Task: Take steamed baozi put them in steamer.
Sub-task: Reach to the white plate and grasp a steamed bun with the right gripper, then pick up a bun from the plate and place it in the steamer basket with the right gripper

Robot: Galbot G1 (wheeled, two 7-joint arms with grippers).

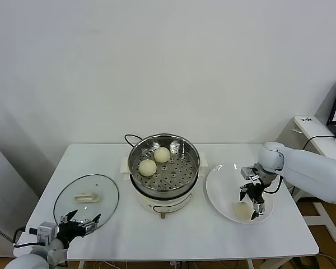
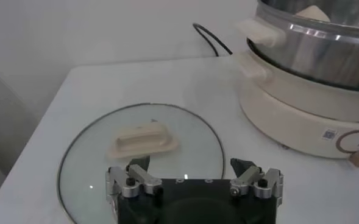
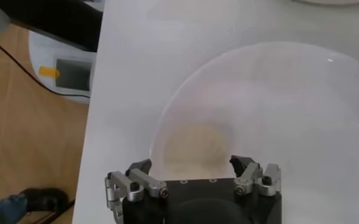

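The steel steamer (image 1: pixel 182 171) sits on its white cooker base at the table's middle and holds two cream-white baozi (image 1: pixel 148 167) (image 1: pixel 162 154). One more baozi (image 1: pixel 242 210) lies on the white plate (image 1: pixel 221 189) to the right; it also shows in the right wrist view (image 3: pixel 194 148). My right gripper (image 1: pixel 253 202) is open just above that baozi, its fingers either side of it, not touching. My left gripper (image 1: pixel 83 218) is open and parked at the table's front left, over the glass lid's near edge. A fourth baozi is not in view.
The oval glass lid (image 1: pixel 103 193) with cream handle lies flat at the left; it also shows in the left wrist view (image 2: pixel 188 134). The cooker's black cord (image 1: pixel 129 137) runs behind it. A side desk with a laptop stands at far right.
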